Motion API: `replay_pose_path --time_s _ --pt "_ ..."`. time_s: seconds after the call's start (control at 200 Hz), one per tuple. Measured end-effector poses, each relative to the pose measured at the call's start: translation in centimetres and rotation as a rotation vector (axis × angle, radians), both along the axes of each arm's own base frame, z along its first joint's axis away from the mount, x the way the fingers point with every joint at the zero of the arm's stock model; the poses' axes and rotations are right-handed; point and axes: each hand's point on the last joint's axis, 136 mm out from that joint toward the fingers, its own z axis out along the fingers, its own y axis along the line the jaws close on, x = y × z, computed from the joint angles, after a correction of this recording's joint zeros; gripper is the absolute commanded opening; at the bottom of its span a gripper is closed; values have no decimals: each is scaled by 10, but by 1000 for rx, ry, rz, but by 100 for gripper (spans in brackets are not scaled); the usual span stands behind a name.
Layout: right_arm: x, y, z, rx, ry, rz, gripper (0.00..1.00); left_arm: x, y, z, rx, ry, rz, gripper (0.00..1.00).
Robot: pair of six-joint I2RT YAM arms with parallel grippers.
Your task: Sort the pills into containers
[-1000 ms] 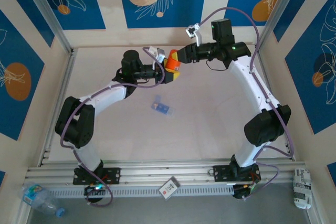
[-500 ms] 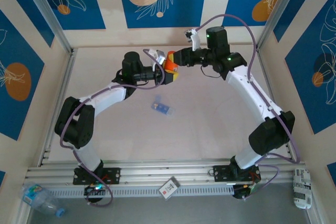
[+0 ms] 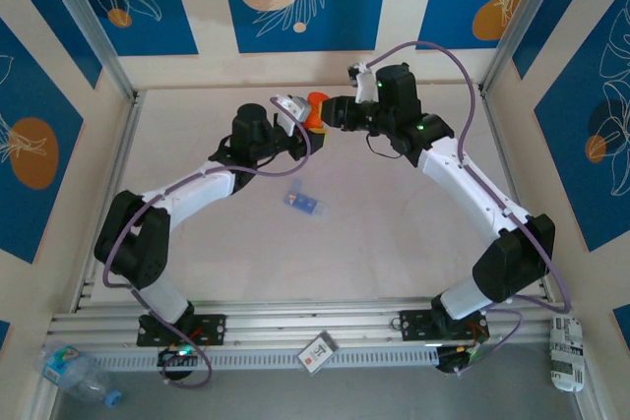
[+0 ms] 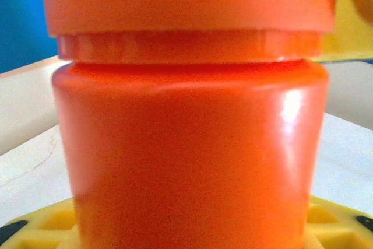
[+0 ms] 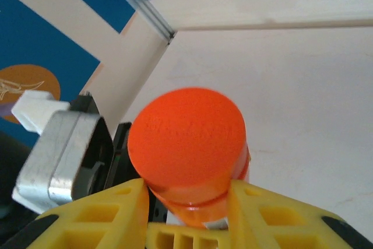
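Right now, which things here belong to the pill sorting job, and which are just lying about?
Job in hand:
small translucent blue plastic compartment box
orange cylindrical plastic bottle

Lying about:
clear plastic water bottle
small white rectangular card
white printed packet

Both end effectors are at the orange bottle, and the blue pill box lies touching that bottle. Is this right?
Not fully. The left end effector and right end effector are at the orange bottle, but the blue pill box does not touch it: the top external view shows it lying apart, nearer the arm bases.
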Motion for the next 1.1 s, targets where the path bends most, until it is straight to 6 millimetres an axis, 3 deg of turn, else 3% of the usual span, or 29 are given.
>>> replay_pose_path --time_s 0.17,0.325,0.42,0.83,1.1 --pt "-5 -20 8 36 20 42 69 -11 -9 13 -46 -13 -86 0" --pt "-10 -56 34 65 -53 19 82 -21 -15 34 -108 -33 -195 0" --pt "-14 -64 44 72 -92 44 87 -28 -20 42 -143 -19 -275 0" --pt "-15 -28 63 62 -161 286 88 -46 -28 45 -220 104 -469 0" --pt "-14 -11 51 50 -129 346 74 -51 -29 47 -239 130 -508 0"
